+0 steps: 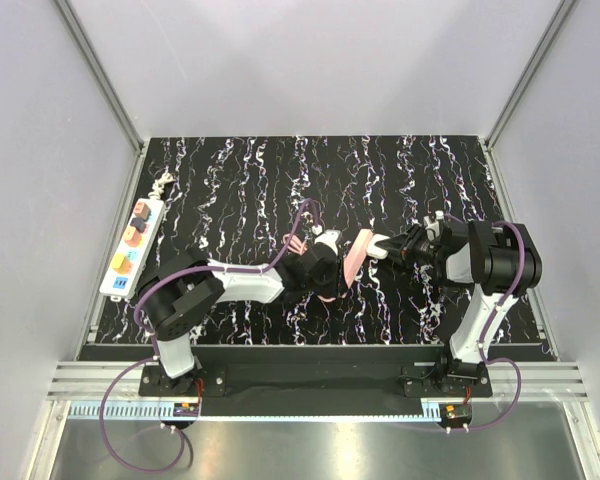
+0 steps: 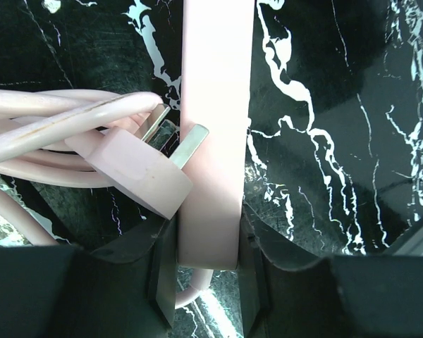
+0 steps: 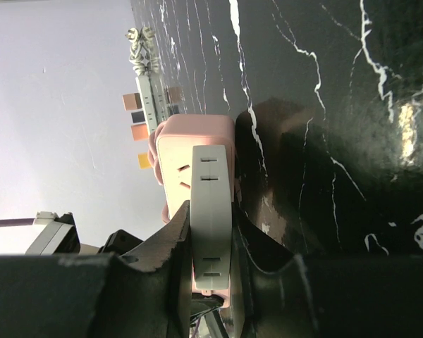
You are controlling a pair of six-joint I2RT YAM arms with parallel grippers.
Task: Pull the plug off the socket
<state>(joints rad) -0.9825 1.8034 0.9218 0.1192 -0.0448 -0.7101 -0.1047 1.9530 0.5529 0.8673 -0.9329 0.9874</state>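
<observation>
A long white power strip with orange, yellow and blue patches lies along the mat's left edge, away from both grippers. It also shows far off in the right wrist view (image 3: 153, 98). My left gripper (image 1: 338, 274) is shut on the socket, a pink power strip (image 1: 356, 256), seen edge-on between its jaws (image 2: 215, 141). A pink plug (image 2: 137, 165) with bare prongs and a coiled pink cord (image 2: 42, 120) hang beside it. My right gripper (image 1: 392, 246) is shut on a small white cube adapter (image 3: 211, 211) set against the pink strip's face (image 3: 178, 162). Its pins are hidden.
The black marbled mat (image 1: 410, 180) covers the table inside grey walls (image 1: 40, 150). The long white strip's bundled white cord (image 1: 163, 184) lies at its far end. Both arms meet at mid-table.
</observation>
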